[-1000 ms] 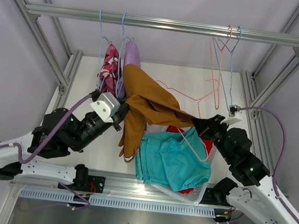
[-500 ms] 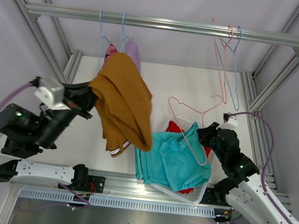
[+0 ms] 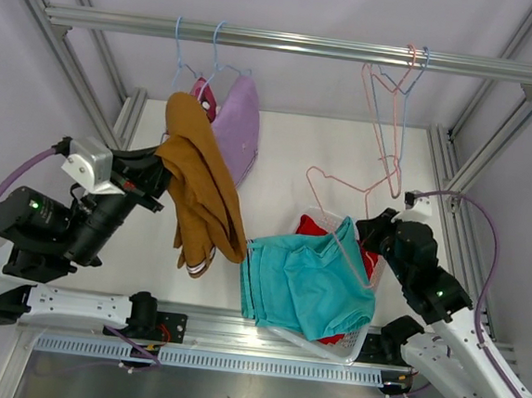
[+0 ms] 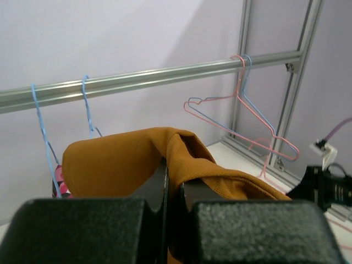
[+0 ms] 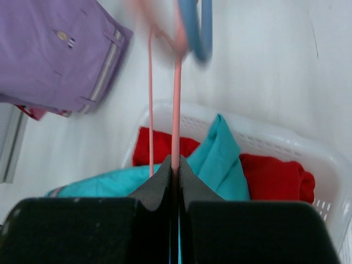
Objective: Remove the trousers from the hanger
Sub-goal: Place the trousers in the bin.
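My left gripper (image 3: pixel 161 168) is shut on the rust-brown trousers (image 3: pixel 202 189), which hang free from it at the left; the left wrist view shows the cloth (image 4: pixel 121 159) pinched between the jaws (image 4: pixel 175 184). My right gripper (image 3: pixel 376 229) is shut on the wire of a bare pink hanger (image 3: pixel 354 260), seen in the right wrist view (image 5: pixel 176 110) between closed jaws (image 5: pixel 176 165). The lilac trousers (image 3: pixel 240 127) and the camouflage trousers (image 3: pixel 203 94), mostly hidden, hang from blue hangers (image 3: pixel 178 52). The teal trousers (image 3: pixel 310 282) and red trousers (image 3: pixel 312 226) lie in the basket.
A white basket (image 3: pixel 351 342) stands at the front right. A metal rail (image 3: pixel 298 44) spans the back. Two empty hangers, pink and blue (image 3: pixel 389 126), hang at its right end. Frame posts stand at both sides.
The rust-brown trousers came off the pink hanger and went left with my left gripper, then swung a little further left. The lilac trousers swung right. My right gripper moved down slightly with the hanger.
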`<state>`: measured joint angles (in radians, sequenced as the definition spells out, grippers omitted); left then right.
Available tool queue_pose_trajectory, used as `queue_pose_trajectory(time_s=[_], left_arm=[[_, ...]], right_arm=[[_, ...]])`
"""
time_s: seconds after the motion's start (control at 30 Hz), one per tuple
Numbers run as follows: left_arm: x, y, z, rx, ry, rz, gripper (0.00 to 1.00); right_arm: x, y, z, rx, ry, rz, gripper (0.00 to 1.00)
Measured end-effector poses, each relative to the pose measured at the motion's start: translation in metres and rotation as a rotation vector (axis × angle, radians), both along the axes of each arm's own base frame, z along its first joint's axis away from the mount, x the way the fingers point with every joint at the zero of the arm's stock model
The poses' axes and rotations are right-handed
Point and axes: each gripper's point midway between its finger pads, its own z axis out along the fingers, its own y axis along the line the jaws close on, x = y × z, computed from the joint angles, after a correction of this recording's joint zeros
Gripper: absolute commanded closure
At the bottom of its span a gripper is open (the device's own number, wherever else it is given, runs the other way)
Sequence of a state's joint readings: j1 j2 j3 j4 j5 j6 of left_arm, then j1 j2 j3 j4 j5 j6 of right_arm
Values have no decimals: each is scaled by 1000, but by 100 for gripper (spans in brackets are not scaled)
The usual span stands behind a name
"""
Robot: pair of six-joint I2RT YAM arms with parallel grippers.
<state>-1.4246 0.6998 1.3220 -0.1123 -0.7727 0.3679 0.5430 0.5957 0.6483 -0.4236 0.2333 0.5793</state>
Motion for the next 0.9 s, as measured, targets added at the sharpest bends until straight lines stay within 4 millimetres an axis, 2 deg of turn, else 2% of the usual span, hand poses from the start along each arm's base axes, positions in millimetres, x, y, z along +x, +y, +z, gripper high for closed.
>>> queue_pose_trajectory(time_s=[0.13, 0.3, 0.4, 0.47, 0.6, 0.7, 0.9], left_arm=[[-1, -18, -19, 45, 23, -32, 99], [-4, -49, -54, 112, 66, -95, 99], [-6, -61, -74, 140, 94, -119, 99], [-6, -68, -89, 167, 114, -126, 99], [-9, -82, -115, 213, 148, -158, 99], [-11, -93, -126, 234, 163, -182, 99], [-16, -104, -132, 237, 180, -225, 99]], right_arm=[[4, -4, 52, 10, -82, -4, 100], [1, -12, 119, 23, -189, -15, 100], [-4, -16, 141, 29, -229, -13, 100], [-6, -17, 144, 20, -232, -11, 100], [-8, -20, 137, -6, -210, -14, 100], [-9, -23, 132, -22, -193, -19, 100], [-9, -25, 127, -37, -182, -30, 100]])
